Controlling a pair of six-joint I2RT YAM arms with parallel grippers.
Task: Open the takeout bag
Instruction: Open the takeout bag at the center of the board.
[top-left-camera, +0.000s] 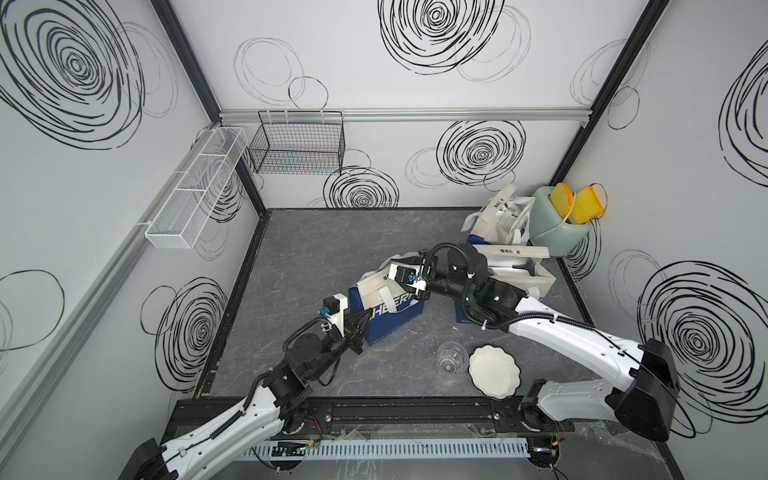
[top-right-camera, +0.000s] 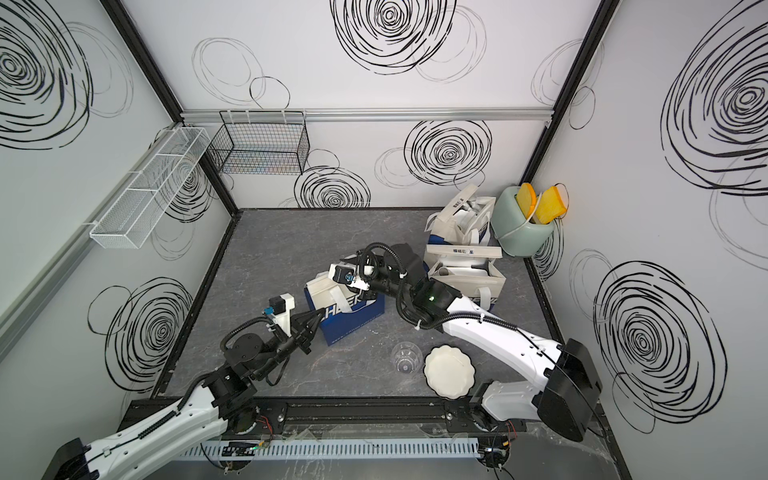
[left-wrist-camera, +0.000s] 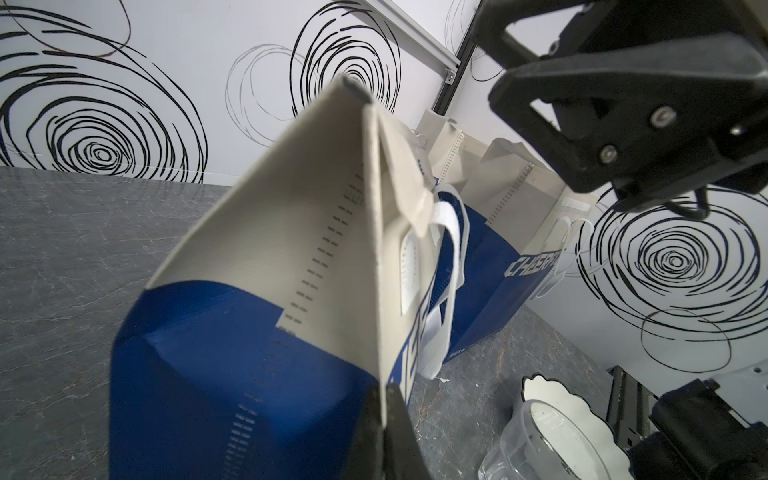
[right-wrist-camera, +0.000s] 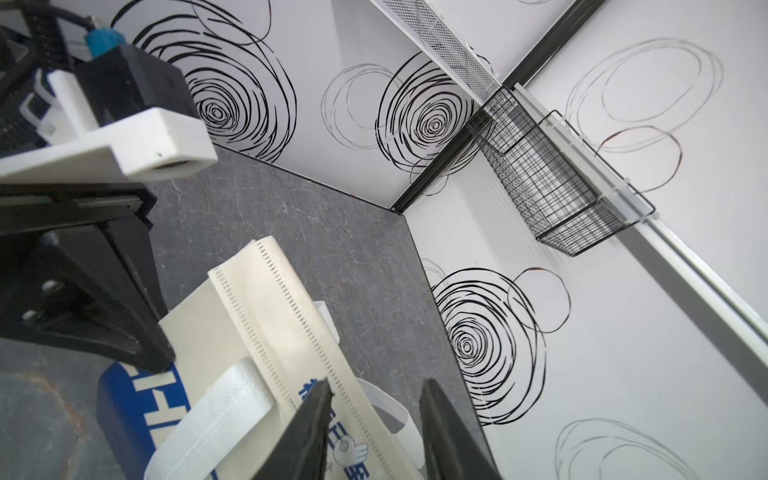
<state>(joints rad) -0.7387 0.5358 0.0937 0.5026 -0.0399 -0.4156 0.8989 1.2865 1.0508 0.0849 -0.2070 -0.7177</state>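
Observation:
The takeout bag (top-left-camera: 390, 309) (top-right-camera: 353, 316) stands mid-table, blue below and cream above, with white strap handles. Its folded cream top flap (right-wrist-camera: 266, 316) lies flat along the top. My left gripper (left-wrist-camera: 384, 386) (top-left-camera: 360, 326) is shut on the bag's cream side seam at the near left edge of the bag (left-wrist-camera: 249, 332). My right gripper (right-wrist-camera: 376, 390) hovers over the flap with its jaws apart; one fingertip (right-wrist-camera: 320, 399) is over the printed cream strip, and nothing is pinched. In both top views its fingers are hidden under its wrist camera.
Two more blue and cream bags (top-left-camera: 498, 220) (top-left-camera: 515, 266) stand at the back right beside a green bin (top-left-camera: 557, 232) holding yellow lids. A clear cup (top-left-camera: 451, 357) and a white scalloped plate (top-left-camera: 494, 372) lie near the front. Wire baskets (top-left-camera: 297, 147) (top-left-camera: 195, 191) hang on the walls.

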